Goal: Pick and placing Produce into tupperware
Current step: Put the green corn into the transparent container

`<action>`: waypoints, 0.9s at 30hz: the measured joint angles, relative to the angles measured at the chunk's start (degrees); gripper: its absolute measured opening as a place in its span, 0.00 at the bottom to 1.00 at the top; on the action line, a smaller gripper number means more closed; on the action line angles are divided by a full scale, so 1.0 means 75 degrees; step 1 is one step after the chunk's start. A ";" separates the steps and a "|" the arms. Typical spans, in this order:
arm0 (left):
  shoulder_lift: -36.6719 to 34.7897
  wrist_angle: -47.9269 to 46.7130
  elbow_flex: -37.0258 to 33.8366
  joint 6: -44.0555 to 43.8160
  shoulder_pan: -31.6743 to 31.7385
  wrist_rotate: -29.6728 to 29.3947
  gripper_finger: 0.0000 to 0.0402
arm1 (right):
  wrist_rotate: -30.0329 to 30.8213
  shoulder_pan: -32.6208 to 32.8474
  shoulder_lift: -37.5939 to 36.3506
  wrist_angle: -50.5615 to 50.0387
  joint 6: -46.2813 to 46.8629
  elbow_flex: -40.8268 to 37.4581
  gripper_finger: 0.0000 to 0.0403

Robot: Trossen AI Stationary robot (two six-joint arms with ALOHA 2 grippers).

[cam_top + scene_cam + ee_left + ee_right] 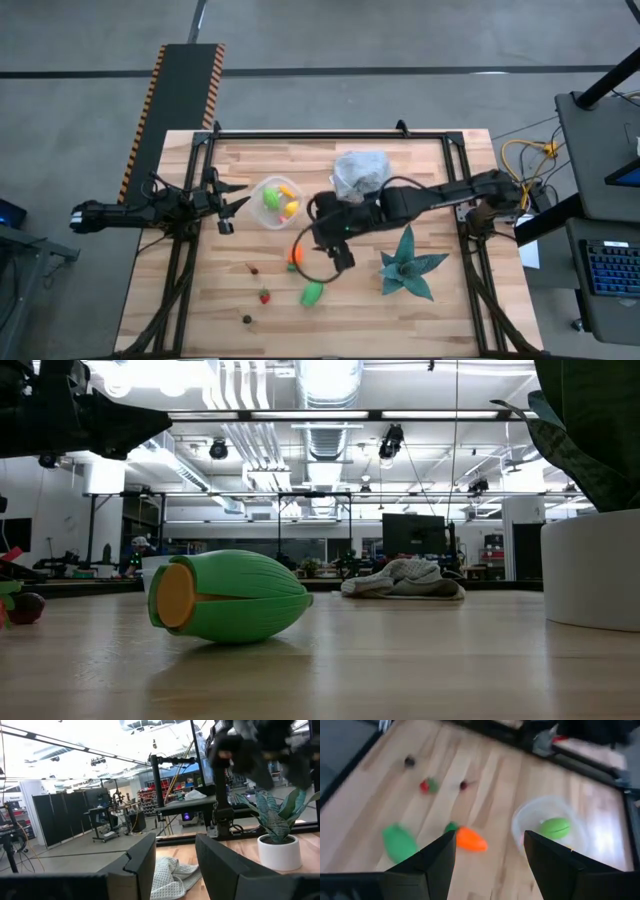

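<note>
The tupperware [278,202] stands left of the table's middle and holds a green piece [555,826] and a yellow piece [291,208]. An orange piece [296,255] lies nearer, with a green piece [312,293], a red piece [264,296] and two small dark ones [254,269] [246,319] near it. My right gripper [336,256] hangs open above the table just right of the orange piece [470,840], which shows ahead between its fingers. My left gripper [238,197] waits open, left of the tupperware. In the low view the green piece [230,595] lies on its side.
A crumpled grey cloth [360,172] lies toward the far edge. A teal spiky plant [408,265] in a white pot [590,570] stands right of my right gripper. A black frame [330,132] runs along the table's far and side edges.
</note>
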 joint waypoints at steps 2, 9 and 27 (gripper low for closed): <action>-0.0001 0.0013 -0.0001 0.0004 0.0000 -0.0001 0.31 | -0.0008 0.0058 0.0000 0.0116 -0.0095 -0.0272 0.56; -0.0032 0.0375 -0.0003 0.0009 0.0000 -0.0280 0.31 | 0.0031 0.0027 0.0068 0.0177 -0.0163 -0.0784 0.56; 0.0055 0.0341 -0.0006 -0.1001 0.0000 -0.0336 0.31 | -0.1330 0.0388 0.0679 0.0718 -0.2165 -0.1117 0.57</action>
